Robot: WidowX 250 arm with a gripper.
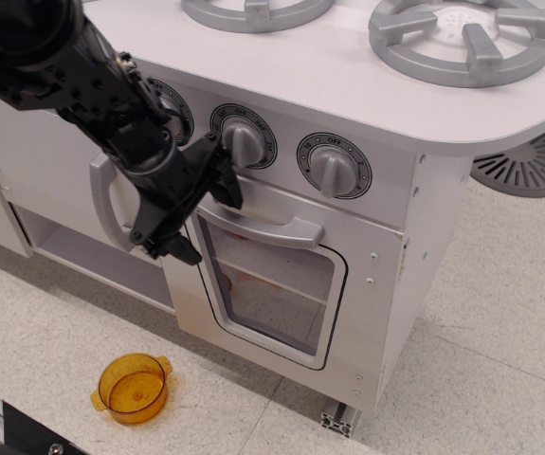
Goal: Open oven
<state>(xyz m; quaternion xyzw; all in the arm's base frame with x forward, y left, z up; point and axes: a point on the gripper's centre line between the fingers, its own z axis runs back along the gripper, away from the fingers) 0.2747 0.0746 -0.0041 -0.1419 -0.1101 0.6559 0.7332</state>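
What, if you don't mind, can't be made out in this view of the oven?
- Leftmost dial: mostly hidden behind the arm.
- Gripper: whether a finger touches the oven handle can't be told.
- Oven interior: blurred behind the window; an orange shape, unidentifiable.
- Dial lettering: too small to read.
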